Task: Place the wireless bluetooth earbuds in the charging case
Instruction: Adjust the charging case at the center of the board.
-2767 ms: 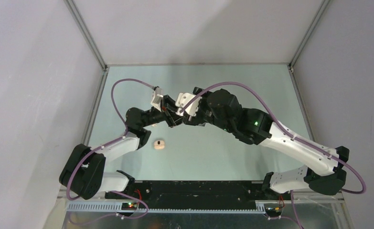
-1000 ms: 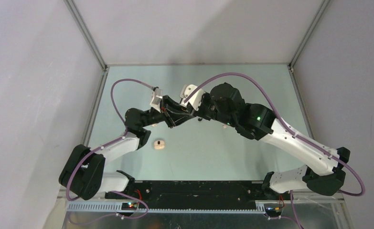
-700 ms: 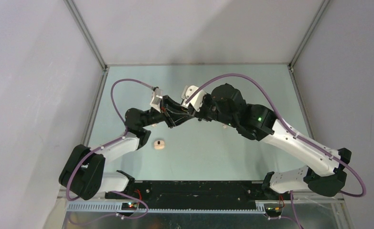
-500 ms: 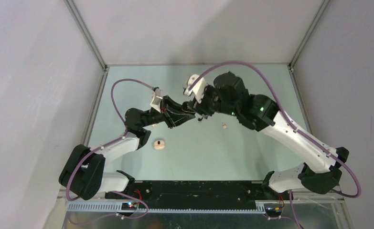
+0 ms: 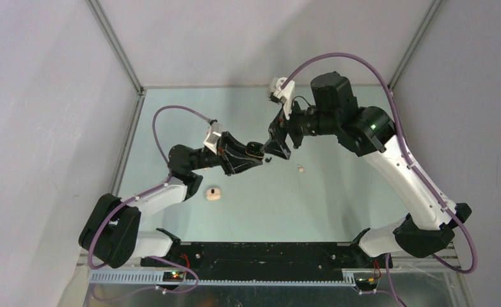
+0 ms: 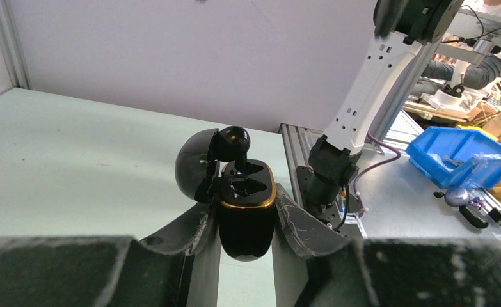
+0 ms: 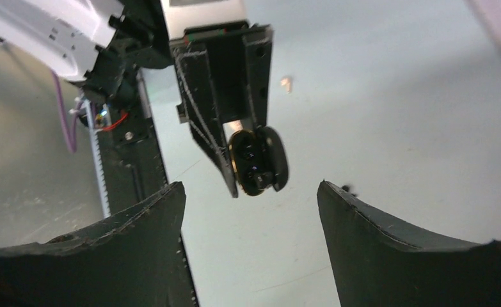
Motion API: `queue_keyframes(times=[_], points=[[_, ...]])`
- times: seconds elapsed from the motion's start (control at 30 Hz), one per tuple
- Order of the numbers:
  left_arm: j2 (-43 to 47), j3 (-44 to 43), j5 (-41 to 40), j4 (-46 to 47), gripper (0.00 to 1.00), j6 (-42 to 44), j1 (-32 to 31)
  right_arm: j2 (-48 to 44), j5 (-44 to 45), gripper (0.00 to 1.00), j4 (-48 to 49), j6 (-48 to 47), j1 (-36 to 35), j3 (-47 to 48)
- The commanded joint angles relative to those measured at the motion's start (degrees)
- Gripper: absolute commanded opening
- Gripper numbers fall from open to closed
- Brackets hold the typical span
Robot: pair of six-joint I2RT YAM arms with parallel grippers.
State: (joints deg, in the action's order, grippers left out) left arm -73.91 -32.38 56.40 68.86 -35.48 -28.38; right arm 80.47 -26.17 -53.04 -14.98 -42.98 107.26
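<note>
I hold open black charging case (image 6: 241, 238) in left pincer (image 6: 244, 214), centre frame, black earbud (image 6: 235, 137) upright in it. Right pincer (image 5: 276, 146) wide, empty. Other black earbud (image 5: 301, 169) on desk (image 5: 337, 204), just lower right of it, nearer right arm.

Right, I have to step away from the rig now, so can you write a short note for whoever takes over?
Left gripper: shut on the black charging case, lid open.
Right gripper: open, empty, facing the case.
Done: a black earbud stands in the case, apparently not fully seated.
On the table: another black earbud; a small beige piece with a dark spot, near the left arm.
Left: probably seat the black earbud, then fetch and insert the other black one.
</note>
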Motion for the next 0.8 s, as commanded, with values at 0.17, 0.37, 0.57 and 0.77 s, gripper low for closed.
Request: queue_keyframes(times=[0.17,0.37,0.57,0.77], points=[[1.4,-2.6,1.4,0.8,0.02,1.3,-0.9,0.6,-8.7,0.85,-3.2,3.6,1.7,-3.0],[1.2,-2.8,1.5,0.9,0.01,1.1,-1.0,2.1,-11.2,0.87,-3.5,4.7,2.2,-3.2],[1.1,-2.8,1.5,1.1,0.02,0.9,-1.1,3.1,-12.9,0.87,-3.9,5.1,2.2,-3.4],[1.0,-2.8,1.4,1.4,0.01,0.6,-1.1,2.9,-12.7,0.87,-3.3,5.1,2.1,-4.6]])
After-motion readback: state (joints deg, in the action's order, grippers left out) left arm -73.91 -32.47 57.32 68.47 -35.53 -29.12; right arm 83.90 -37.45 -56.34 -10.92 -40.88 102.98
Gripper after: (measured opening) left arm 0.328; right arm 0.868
